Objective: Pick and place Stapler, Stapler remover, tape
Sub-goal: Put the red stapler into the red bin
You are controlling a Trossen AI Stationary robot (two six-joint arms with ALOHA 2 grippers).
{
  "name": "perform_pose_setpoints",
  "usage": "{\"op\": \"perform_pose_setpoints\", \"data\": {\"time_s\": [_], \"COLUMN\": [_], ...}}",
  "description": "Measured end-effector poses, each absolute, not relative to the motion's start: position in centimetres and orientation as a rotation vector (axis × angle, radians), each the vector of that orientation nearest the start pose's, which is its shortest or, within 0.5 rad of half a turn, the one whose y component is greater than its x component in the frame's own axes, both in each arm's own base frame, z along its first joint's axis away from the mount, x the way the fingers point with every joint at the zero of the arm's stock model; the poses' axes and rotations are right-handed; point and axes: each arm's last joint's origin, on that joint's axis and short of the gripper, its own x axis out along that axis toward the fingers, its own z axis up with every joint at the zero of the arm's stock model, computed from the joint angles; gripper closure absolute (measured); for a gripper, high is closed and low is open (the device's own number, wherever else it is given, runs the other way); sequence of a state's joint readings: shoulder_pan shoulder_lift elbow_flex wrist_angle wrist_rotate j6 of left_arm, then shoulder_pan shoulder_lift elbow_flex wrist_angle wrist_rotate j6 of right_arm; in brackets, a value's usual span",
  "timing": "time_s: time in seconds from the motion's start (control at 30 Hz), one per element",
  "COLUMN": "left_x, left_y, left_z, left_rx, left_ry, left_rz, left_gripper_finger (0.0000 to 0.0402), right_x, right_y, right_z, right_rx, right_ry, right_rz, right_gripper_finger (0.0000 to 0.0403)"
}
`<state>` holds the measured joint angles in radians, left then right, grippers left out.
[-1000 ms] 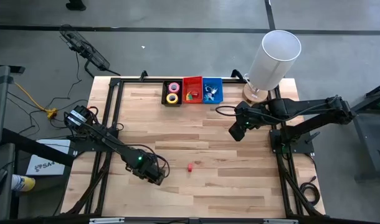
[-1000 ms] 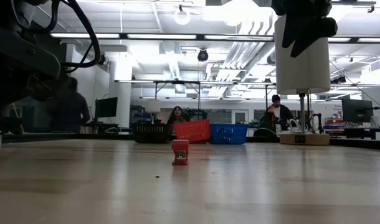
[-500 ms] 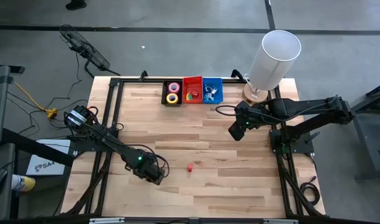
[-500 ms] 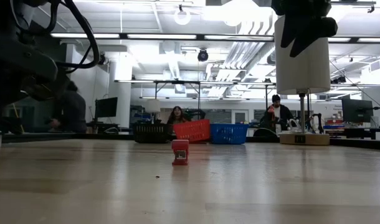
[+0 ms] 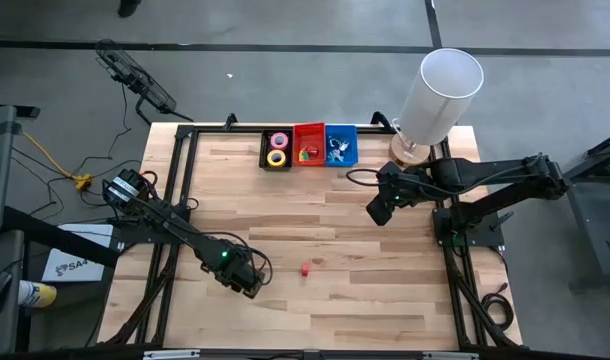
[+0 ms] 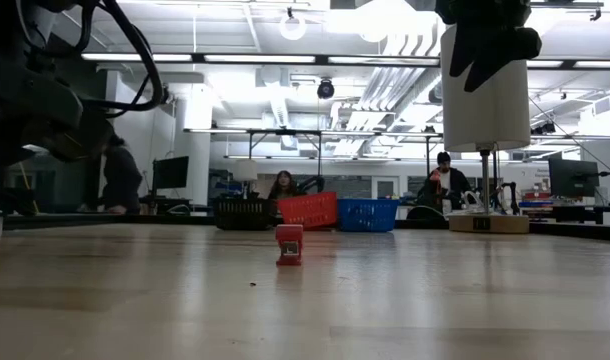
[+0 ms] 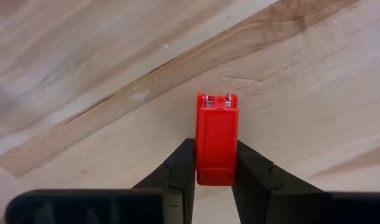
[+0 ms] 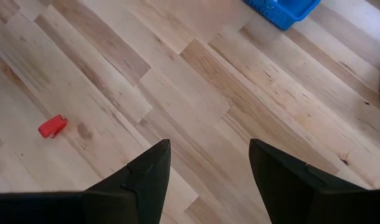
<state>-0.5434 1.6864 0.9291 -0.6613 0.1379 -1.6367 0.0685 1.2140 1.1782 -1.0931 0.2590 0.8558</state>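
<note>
I see the wooden tabletop [image 5: 315,320] filling the overhead view, with a tall white cylinder [image 5: 440,90] standing at its far right corner. 2 dark arms reach in from the sides.

The right claw [image 5: 378,212] hangs above the right half of the tabletop, released, its fingers [image 8: 149,171] spread wide over bare wood with nothing between them.

The left claw [image 5: 251,279] sits over the near left part of the tabletop. In its wrist view it is clenched on a small red tool [image 7: 215,148], with 1 finger pressed against each long side and 2 metal bits showing at the tool's far end. I cannot tell whether this is the stapler or the remover.

3 bins stand in a row at the far edge: a black bin [image 5: 264,150], a red bin [image 5: 308,128] and a blue bin [image 5: 341,128]. The black bin holds a pink tape roll [image 5: 278,140] and a yellow tape roll [image 5: 277,157].

A second red piece [image 5: 304,268] stands alone near the middle of the tabletop, apart from both claws.
</note>
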Motion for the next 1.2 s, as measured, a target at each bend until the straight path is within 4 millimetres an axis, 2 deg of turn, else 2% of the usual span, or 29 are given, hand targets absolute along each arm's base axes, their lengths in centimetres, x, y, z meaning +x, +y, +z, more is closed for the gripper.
{"op": "perform_pose_setpoints", "data": {"time_s": [0.2,0.43,0.73,1.0,1.2], "left_x": [24.5,25.7,27.4,30.2,30.9], "left_y": [-14.4,-11.6,-6.5,-0.8,4.1], "left_z": [15.4,17.4,18.9,22.4,24.7], "left_rx": [-1.005,-1.026,-1.02,-0.978,-0.944], "left_ry": [1.393,1.275,1.198,1.042,0.924], "left_rz": [0.637,0.578,0.545,0.496,0.528], "left_gripper_finger": [0.0331,0.0332,0.0333,0.0333,0.0333], "right_x": [21.6,21.6,21.6,21.6,21.6], "right_y": [0.7,0.7,0.7,0.5,-0.2], "right_z": [31.6,31.5,31.5,31.6,31.6], "right_rx": [0.579,0.581,0.561,0.533,0.497], "right_ry": [0.958,0.962,0.966,0.969,0.978], "right_rz": [-0.626,-0.621,-0.614,-0.611,-0.606], "right_gripper_finger": [0.0194,0.0194,0.0194,0.0194,0.0194]}}
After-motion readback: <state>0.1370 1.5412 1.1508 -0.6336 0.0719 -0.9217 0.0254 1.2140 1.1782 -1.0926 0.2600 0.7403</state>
